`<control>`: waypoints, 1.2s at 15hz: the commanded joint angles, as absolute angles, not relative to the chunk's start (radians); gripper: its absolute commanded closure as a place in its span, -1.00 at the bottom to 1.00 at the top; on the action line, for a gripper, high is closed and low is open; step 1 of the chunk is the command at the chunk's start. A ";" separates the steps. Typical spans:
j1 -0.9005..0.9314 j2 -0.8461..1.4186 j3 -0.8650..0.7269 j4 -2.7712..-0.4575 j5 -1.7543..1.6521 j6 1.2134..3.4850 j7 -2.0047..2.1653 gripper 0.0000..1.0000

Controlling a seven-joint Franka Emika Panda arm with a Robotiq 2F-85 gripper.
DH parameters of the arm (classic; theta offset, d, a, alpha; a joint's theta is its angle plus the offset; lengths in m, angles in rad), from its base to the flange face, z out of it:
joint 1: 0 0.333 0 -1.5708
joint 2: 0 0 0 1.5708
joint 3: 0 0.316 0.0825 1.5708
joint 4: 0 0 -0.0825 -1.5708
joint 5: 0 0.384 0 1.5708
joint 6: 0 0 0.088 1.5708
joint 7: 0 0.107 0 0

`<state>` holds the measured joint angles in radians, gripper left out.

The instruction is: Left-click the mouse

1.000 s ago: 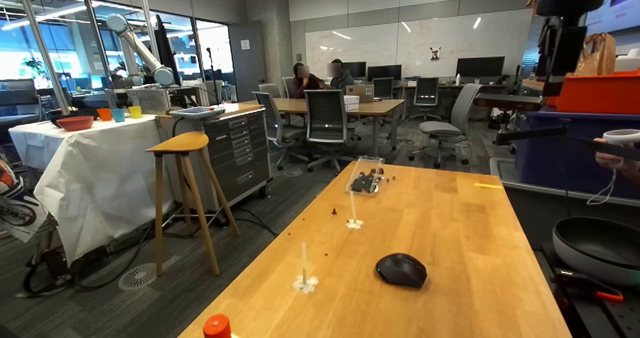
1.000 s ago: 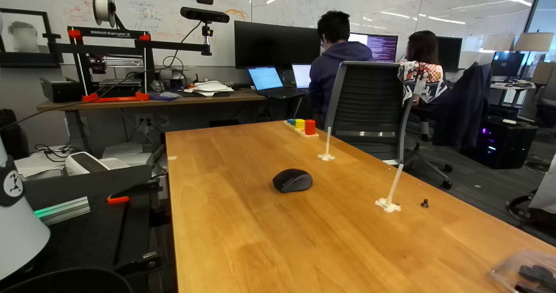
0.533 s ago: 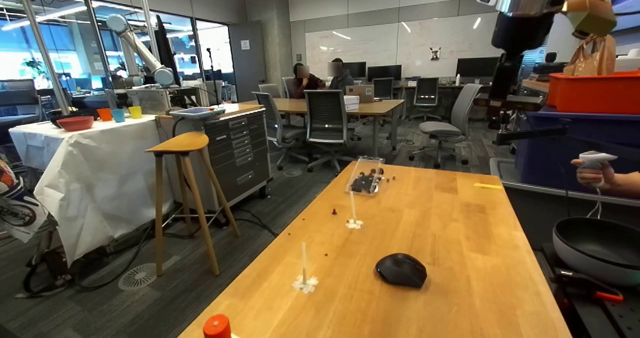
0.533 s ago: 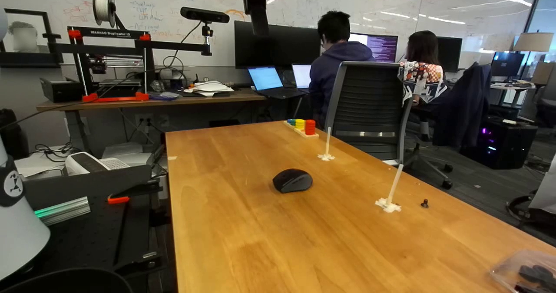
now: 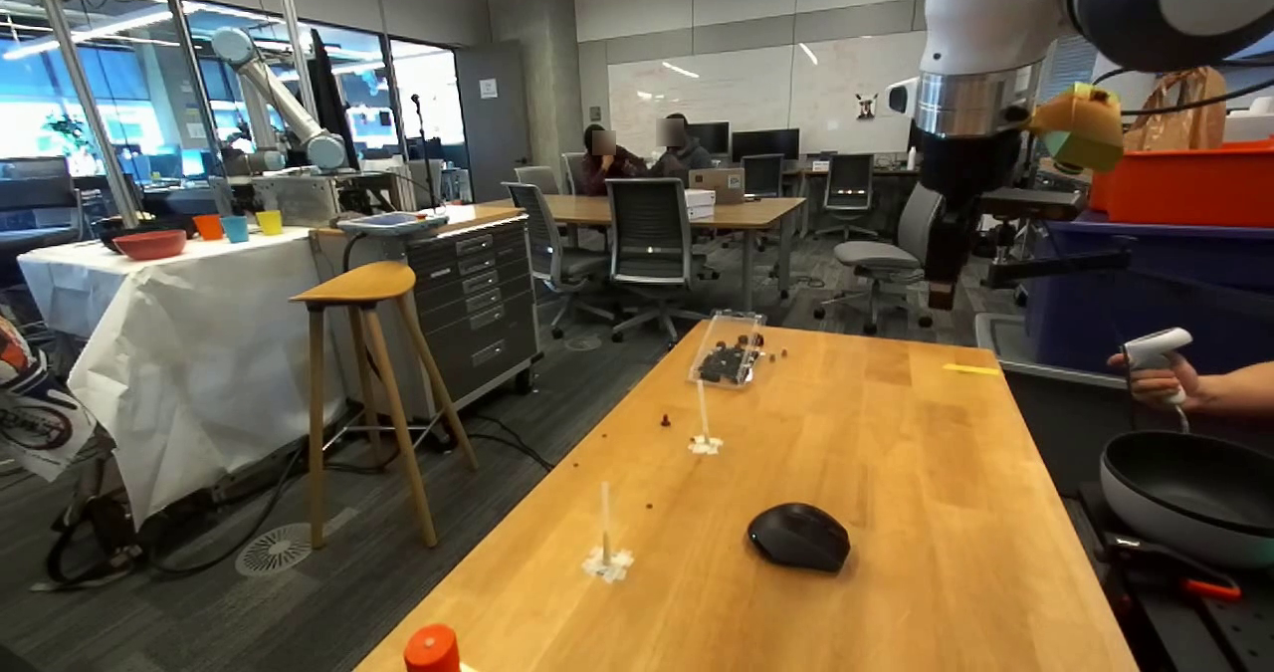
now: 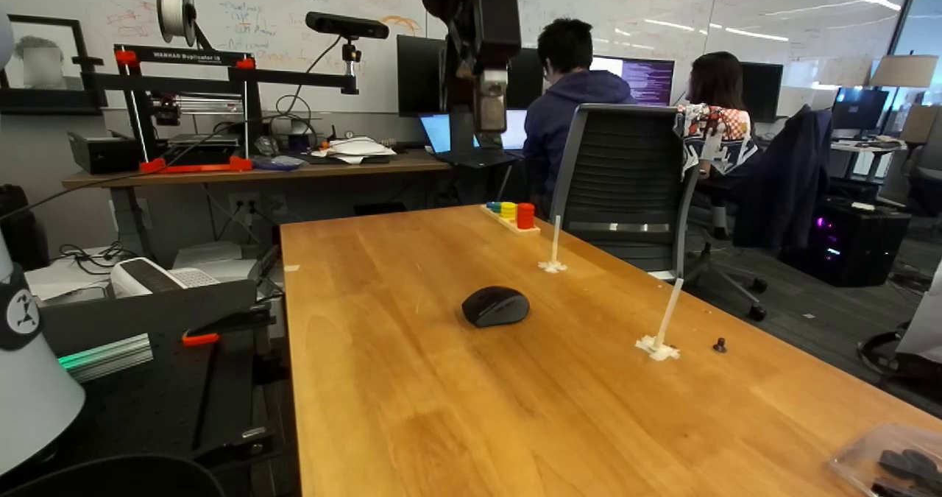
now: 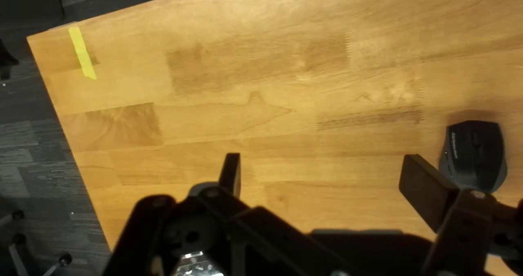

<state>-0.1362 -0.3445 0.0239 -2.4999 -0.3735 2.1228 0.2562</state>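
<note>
Your gripper (image 7: 322, 167) is gaping wide, holding nothing, and leaving you ample height above the wooden table (image 7: 278, 75), with the mouse (image 7: 476, 155) sitting below, to one side. On its other side, edges (image 7: 135, 12) are meeting near yellow tape (image 7: 83, 53), with grey floor (image 7: 24, 157) and chairs (image 5: 649, 229) lying beyond.

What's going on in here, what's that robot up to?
A robot arm reaches over a wooden table, apparently steered by a person gripping a white controller. The job is to left-click the black mouse, which rests on the tabletop. The robot's hand is open and holds nothing. It hangs above the wood, clear of the mouse, so the click isn't made yet.
</note>
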 commanded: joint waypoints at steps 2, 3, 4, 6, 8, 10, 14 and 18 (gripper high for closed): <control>-0.107 -0.205 0.000 -2.421 -0.291 2.160 0.202 -1.00; -0.105 -0.184 0.003 -2.411 -0.285 2.168 0.202 -1.00; -0.101 -0.162 0.005 -2.399 -0.280 2.173 0.198 -1.00; -0.090 -0.118 0.007 -2.373 -0.269 2.180 0.177 -1.00; -0.073 -0.080 0.012 -2.351 -0.261 2.178 0.153 -1.00; -0.053 -0.047 0.022 -2.335 -0.272 2.180 0.149 -1.00; -0.013 0.002 0.038 -2.315 -0.306 2.191 0.182 -1.00; 0.019 0.038 0.043 -2.310 -0.388 2.236 0.248 -0.46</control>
<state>0.0007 0.0020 0.0395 -2.3351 -0.3141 2.1986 0.1867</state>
